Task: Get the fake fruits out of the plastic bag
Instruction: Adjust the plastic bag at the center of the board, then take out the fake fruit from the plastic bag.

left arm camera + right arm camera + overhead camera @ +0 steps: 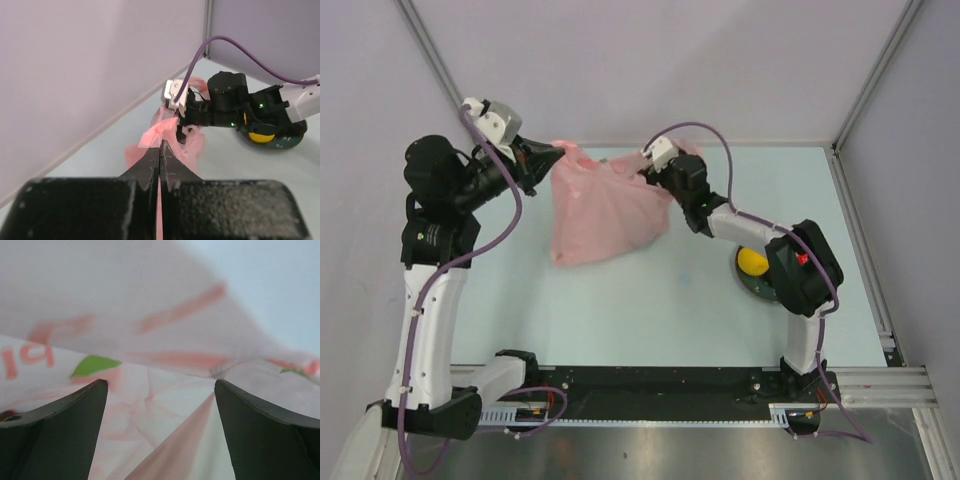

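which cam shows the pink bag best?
Top external: the whole plastic bag shows, from left gripper to right gripper. Left wrist gives only an edge pinched in shut jaws; right wrist only blurred film past open jaws.

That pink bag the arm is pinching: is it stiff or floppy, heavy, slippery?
Probably floppy: the plastic bag droops in crinkled folds from where the left gripper pinches its edge. Likely light, since that pinch seems enough to hold it up. The film looks thin and smooth, so it might slip or tear if tugged.
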You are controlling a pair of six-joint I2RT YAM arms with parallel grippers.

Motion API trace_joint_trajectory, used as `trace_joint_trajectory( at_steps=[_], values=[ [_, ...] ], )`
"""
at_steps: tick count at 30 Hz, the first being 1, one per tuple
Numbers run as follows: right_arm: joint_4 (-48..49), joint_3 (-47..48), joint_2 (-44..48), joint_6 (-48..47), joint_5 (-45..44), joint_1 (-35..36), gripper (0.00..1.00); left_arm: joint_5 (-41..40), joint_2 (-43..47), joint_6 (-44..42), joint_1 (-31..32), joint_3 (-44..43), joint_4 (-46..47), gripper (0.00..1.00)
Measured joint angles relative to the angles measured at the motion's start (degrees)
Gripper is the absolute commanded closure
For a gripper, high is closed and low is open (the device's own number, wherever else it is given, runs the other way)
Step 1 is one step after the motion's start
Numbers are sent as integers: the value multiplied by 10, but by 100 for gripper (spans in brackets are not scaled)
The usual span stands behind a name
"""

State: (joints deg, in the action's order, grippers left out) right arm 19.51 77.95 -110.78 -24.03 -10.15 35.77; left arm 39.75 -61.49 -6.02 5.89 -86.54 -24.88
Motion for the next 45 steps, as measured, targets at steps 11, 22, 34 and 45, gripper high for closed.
trace_joint_trajectory(
  at_steps=[11,22,34,45],
  values=[
    [-35,-233,254,35,14,38,9,30,159,31,23,175,-38,100],
    [-106,-365,272,45,81,89,18,27,203,19,44,363,-124,100],
    [-61,-221,154,39,132,109,36,-14,182,20,45,326,-106,100],
    [-3,-116,8,-18,123,104,19,-41,177,15,45,285,-98,100]
  ],
)
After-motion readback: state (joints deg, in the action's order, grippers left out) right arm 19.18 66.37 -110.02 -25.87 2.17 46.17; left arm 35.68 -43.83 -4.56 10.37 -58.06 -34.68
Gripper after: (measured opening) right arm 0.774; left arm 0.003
